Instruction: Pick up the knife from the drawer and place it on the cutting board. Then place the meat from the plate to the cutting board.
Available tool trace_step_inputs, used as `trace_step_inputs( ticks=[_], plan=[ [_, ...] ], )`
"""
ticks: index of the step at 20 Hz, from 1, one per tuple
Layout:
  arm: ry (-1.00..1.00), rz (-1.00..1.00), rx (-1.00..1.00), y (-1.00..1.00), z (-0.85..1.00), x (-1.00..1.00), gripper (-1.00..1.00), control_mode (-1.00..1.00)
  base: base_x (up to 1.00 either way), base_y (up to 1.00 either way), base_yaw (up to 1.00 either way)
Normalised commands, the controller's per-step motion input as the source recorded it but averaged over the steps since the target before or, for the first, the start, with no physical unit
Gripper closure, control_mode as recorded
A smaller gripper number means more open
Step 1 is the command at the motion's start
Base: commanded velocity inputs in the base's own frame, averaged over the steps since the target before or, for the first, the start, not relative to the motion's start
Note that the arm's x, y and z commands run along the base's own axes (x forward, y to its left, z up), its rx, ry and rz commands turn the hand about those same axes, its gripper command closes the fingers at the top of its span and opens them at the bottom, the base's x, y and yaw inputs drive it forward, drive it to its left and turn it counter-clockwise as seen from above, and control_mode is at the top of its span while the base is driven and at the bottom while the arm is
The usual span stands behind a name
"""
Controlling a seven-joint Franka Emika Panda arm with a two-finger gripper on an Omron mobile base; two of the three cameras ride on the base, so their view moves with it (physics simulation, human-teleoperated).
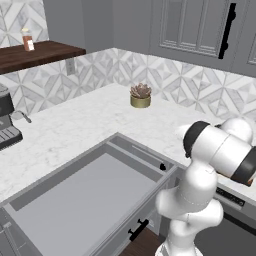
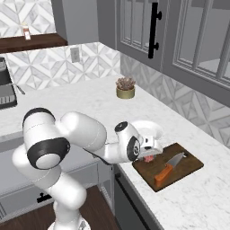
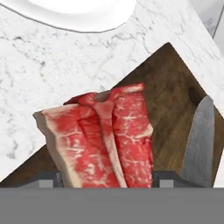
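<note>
Now my gripper (image 3: 105, 177) grips the meat (image 3: 103, 140); I should lower it flat onto the cutting board (image 3: 170, 87) (clear of the knife (image 3: 199, 140)).

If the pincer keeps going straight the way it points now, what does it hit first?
Most likely the cutting board: the pincer points down at it with the meat between its fingers, so the meat would touch the wood first. The knife lies off to one side.

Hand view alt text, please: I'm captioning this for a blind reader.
A slab of red marbled meat sits between the gripper fingertips, over the corner of a dark wooden cutting board. A knife blade lies on the board at right; a white plate sits on the marble counter beyond.
</note>
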Motion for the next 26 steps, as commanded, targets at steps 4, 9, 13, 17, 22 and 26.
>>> trace_step_inputs(
  ticks=[4,9,13,17,22,26],
  plan=[
    [0.01,0.0,0.04,-0.36,0.0,-0.03,1.0,-1.0,0.0,0.0,0.0],
    [0.0,0.0,0.03,-0.43,0.0,-0.01,1.0,-1.0,0.0,0.0,0.0],
    [0.0,0.0,0.02,-0.39,0.07,-0.11,1.0,-1.0,0.0,0.0,0.0],
    [0.0,0.0,0.02,-0.22,0.01,-0.02,1.0,-1.0,0.0,0.0,0.0],
    [0.0,0.0,0.01,-0.08,0.11,-0.06,1.0,-1.0,0.0,0.0,0.0],
    [0.0,0.0,0.0,-0.01,0.23,-0.18,-1.0,-1.0,0.0,0.0,0.0]
  ],
)
